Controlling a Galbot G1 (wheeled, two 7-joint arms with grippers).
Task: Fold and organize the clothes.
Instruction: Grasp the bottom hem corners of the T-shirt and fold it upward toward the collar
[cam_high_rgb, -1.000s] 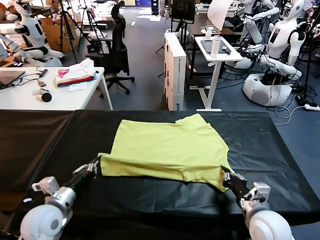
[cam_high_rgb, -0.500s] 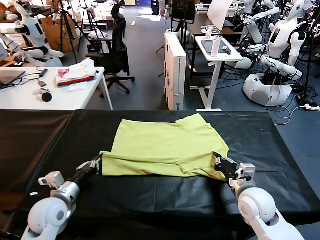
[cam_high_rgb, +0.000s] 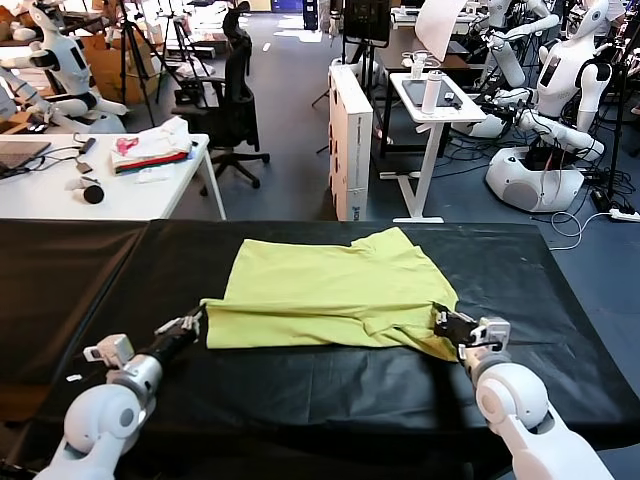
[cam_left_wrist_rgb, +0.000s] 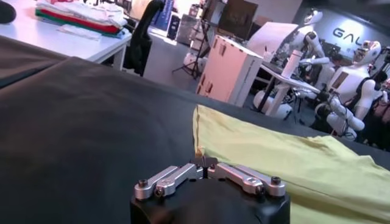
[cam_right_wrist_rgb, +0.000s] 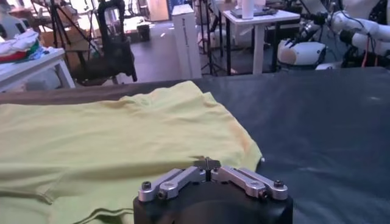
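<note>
- The lime-yellow T-shirt (cam_high_rgb: 335, 295) lies flat on the black counter (cam_high_rgb: 300, 390), about in its middle, and its near hem is folded up a little, so a thick fold runs along the front.
- In the right wrist view the T-shirt (cam_right_wrist_rgb: 109, 146) fills the area in front of the camera, with one sleeve toward the far edge of the counter (cam_right_wrist_rgb: 323, 134).
- My left gripper (cam_high_rgb: 190, 322) is at the near left corner of the T-shirt, low over the counter. Its fingers are closed together on the cloth edge there.
- In the left wrist view the left gripper (cam_left_wrist_rgb: 205, 163) has its closed tips right at the corner of the T-shirt (cam_left_wrist_rgb: 292, 164).
- My right gripper (cam_high_rgb: 441, 318) is at the near right corner of the T-shirt, and its fingers are closed on the fabric.
- Behind the counter, far from the T-shirt, I see a white table (cam_high_rgb: 120, 190) with a pile of white, pink and red cloth (cam_high_rgb: 150, 147).
- To the right of it stands a black office chair (cam_high_rgb: 232, 100).
</note>
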